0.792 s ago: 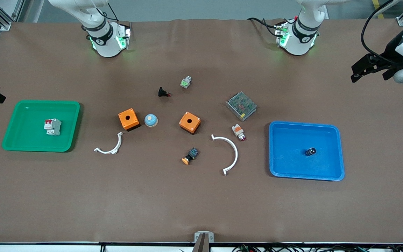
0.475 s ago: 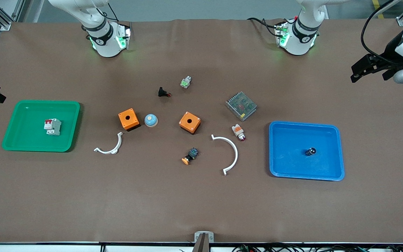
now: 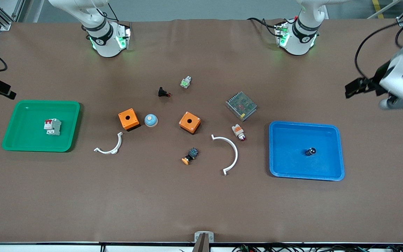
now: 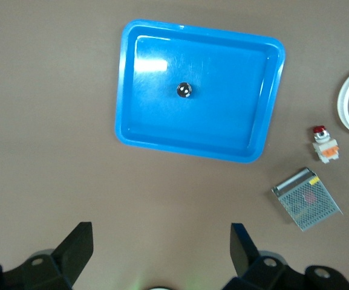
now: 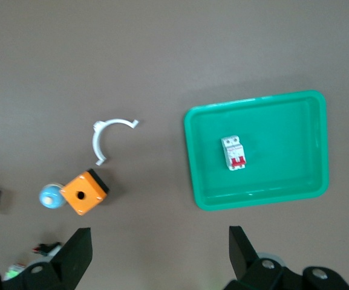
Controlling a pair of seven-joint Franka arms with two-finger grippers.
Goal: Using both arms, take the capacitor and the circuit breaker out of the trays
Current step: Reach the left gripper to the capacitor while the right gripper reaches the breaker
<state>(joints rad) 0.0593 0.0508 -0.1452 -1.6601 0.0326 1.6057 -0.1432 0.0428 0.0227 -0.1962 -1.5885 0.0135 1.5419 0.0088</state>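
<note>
Approach step: both grippers open and high, left gripper (image 4: pixel 156 257) above bare tabletop beside blue tray (image 3: pixel 334 154) holding capacitor (image 3: pixel 310 151), right gripper (image 5: pixel 156 254) beside green tray (image 3: pixel 23 140) holding circuit breaker (image 3: pixel 52 126); centre fingers before descending.

We are seeing the worktop (image 3: pixel 201 206) carrying two trays across the middle band of the front view. The first tray (image 3: pixel 23 141) is sitting at the right arm's end, with the circuit breaker (image 3: pixel 52 126) lying in it. The second tray (image 3: pixel 332 168) is sitting at the left arm's end, with the capacitor (image 3: pixel 310 151) resting in it. Between them, mid-frame, one box (image 3: pixel 128 119) and a second box (image 3: pixel 189 122) are standing apart, with a dome button (image 3: pixel 150 120) sitting just beside the first of them. A mesh unit (image 3: pixel 241 105) is lying higher in the frame than the second tray.
</note>
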